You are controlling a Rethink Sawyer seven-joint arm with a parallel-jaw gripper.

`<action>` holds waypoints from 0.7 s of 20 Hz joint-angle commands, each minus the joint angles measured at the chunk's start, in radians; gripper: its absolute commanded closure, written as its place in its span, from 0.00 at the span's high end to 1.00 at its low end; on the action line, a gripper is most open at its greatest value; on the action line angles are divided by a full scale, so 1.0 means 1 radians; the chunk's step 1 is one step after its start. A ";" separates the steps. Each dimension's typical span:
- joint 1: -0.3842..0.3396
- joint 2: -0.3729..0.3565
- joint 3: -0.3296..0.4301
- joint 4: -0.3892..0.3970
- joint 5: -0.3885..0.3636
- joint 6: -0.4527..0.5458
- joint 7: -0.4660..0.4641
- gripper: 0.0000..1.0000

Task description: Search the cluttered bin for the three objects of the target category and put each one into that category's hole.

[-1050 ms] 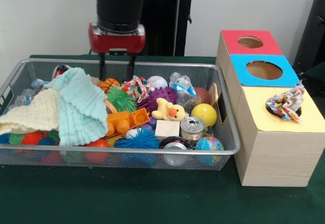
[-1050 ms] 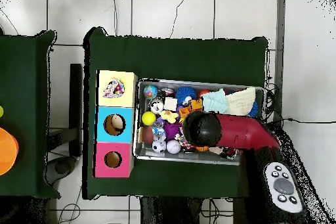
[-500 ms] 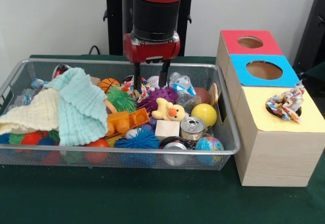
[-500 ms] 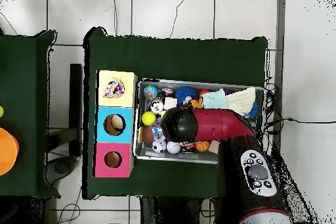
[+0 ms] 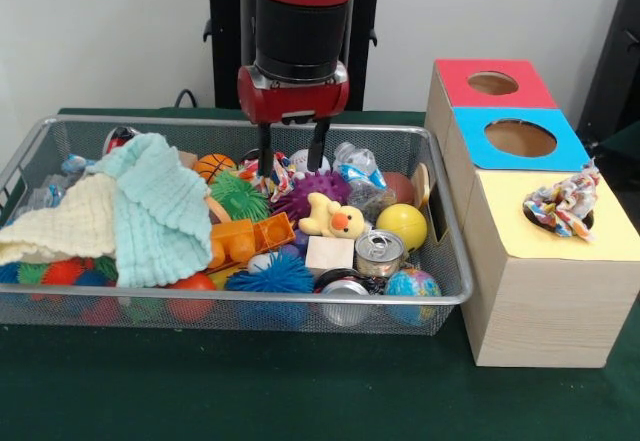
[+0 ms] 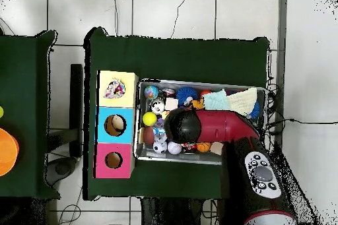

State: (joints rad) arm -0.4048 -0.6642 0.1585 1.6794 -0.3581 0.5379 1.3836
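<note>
My gripper (image 5: 290,153) hangs open over the far middle of the wire bin (image 5: 60,306), its two dark fingers (image 5: 264,153) apart with nothing gripped. Just below and between them lie a crumpled multicoloured wrapper (image 5: 270,173) and a white baseball (image 5: 309,161). A second multicoloured wrapper (image 5: 562,206) sits over the hole of the yellow section of the wooden box (image 5: 545,291); it also shows in the overhead view as the wrapper (image 6: 114,90). The blue hole (image 5: 520,138) and the red hole (image 5: 493,83) are uncovered. From above, the arm (image 6: 211,127) hides the gripper.
The bin holds a pale green cloth (image 5: 155,206), a cream cloth (image 5: 60,226), a yellow duck (image 5: 333,217), a yellow ball (image 5: 403,225), a purple spiky ball (image 5: 310,193), a can (image 5: 379,252), a globe ball (image 5: 412,284) and an orange block (image 5: 250,237). The box stands right of the bin.
Over the second the gripper swung from the bin's far left-centre to above the wrapper and baseball. In the last half second it shifted slightly left and rose a little.
</note>
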 commanded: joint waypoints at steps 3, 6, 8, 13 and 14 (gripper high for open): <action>-0.034 0.048 0.037 0.074 -0.099 -0.064 0.003 1.00; -0.032 0.060 0.032 0.084 -0.105 -0.077 0.027 1.00; -0.028 0.071 0.025 0.087 -0.113 -0.089 0.040 1.00; -0.030 0.101 0.019 0.099 -0.131 -0.110 0.053 1.00; -0.030 0.102 0.020 0.103 -0.132 -0.112 0.054 1.00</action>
State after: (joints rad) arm -0.4198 -0.6221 0.1582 1.7142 -0.4217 0.4843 1.3836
